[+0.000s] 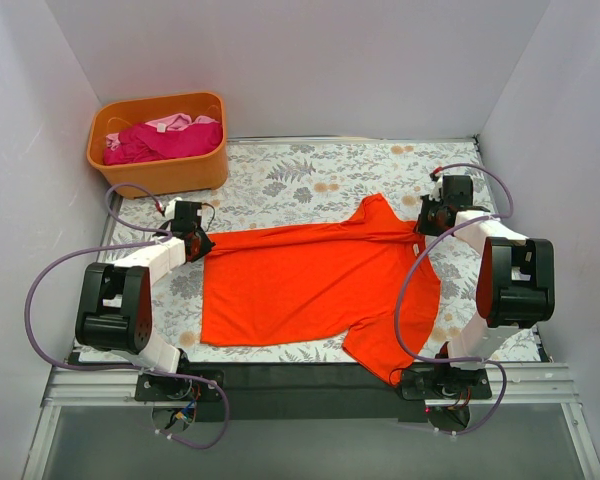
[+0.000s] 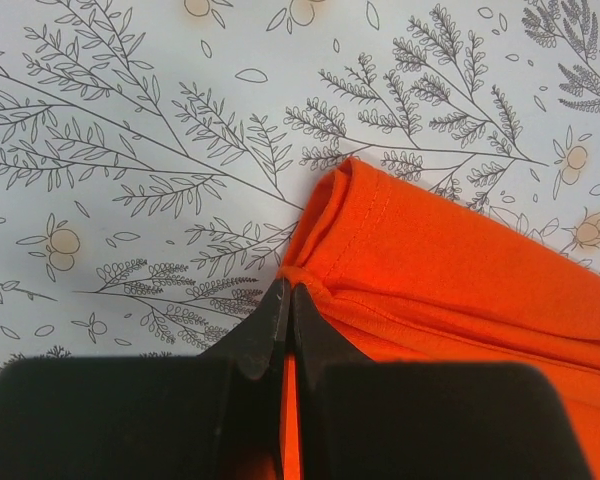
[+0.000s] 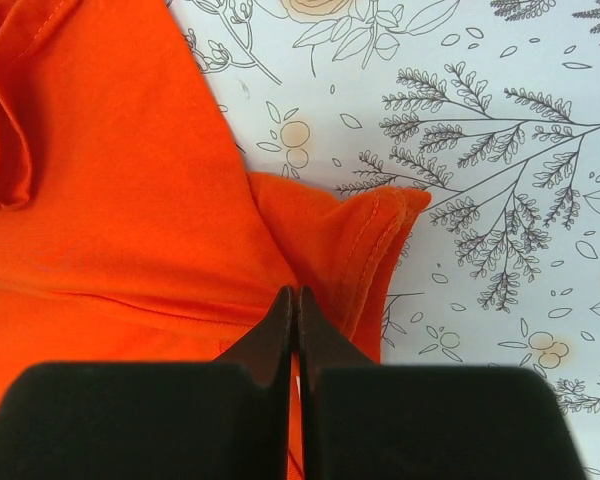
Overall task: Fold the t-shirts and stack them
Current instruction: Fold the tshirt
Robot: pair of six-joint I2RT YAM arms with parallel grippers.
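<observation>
A bright orange-red t-shirt (image 1: 310, 285) lies spread across the flowered table cover, folded along its far edge. My left gripper (image 1: 197, 243) is shut on the shirt's left corner (image 2: 325, 215), with orange cloth showing between the fingers (image 2: 265, 330). My right gripper (image 1: 427, 215) is shut on the shirt's right corner (image 3: 380, 230), near the sleeve. A magenta pink t-shirt (image 1: 160, 140) and a pale pink one (image 1: 170, 122) lie bunched in the orange tub (image 1: 160, 172) at the back left.
The flowered cover (image 1: 300, 175) reaches from the tub to the right wall. Grey walls close in the left, back and right sides. A purple cable (image 1: 412, 290) loops over the shirt's right sleeve. A black rail (image 1: 310, 375) runs along the near edge.
</observation>
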